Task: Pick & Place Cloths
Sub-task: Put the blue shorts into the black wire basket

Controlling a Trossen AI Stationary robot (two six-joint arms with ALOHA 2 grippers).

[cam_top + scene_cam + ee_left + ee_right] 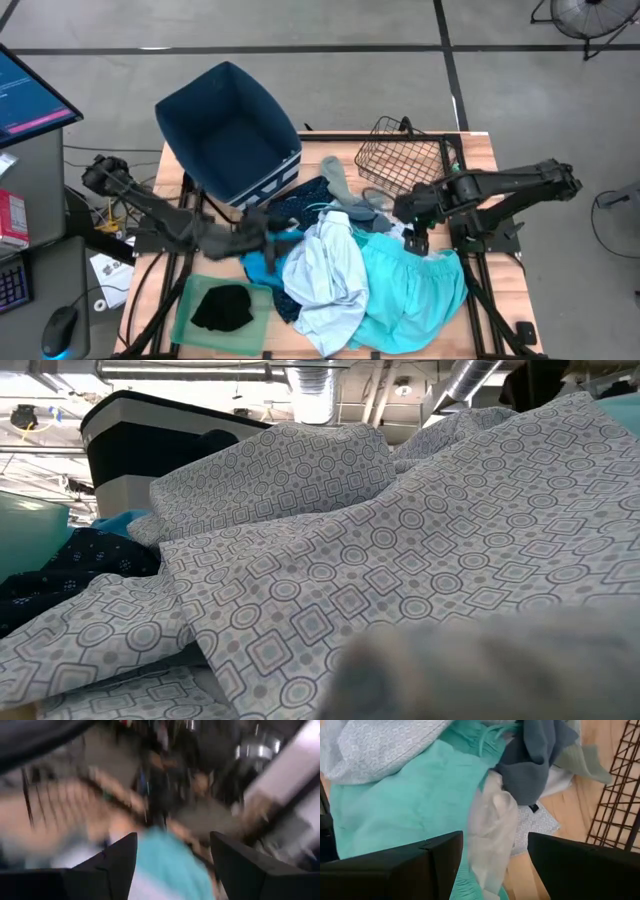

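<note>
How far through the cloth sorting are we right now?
Early. Done: one black cloth lies on the green tray. The blue bin and wire basket look empty. In hand: nothing; the left gripper is open at the pile's edge near a bright blue cloth, and the right gripper hangs open over the turquoise cloth. Left: the pale patterned cloth and the rest.

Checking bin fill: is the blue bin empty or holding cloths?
Empty: the high view shows the blue bin's bare inside, no cloths.
</note>
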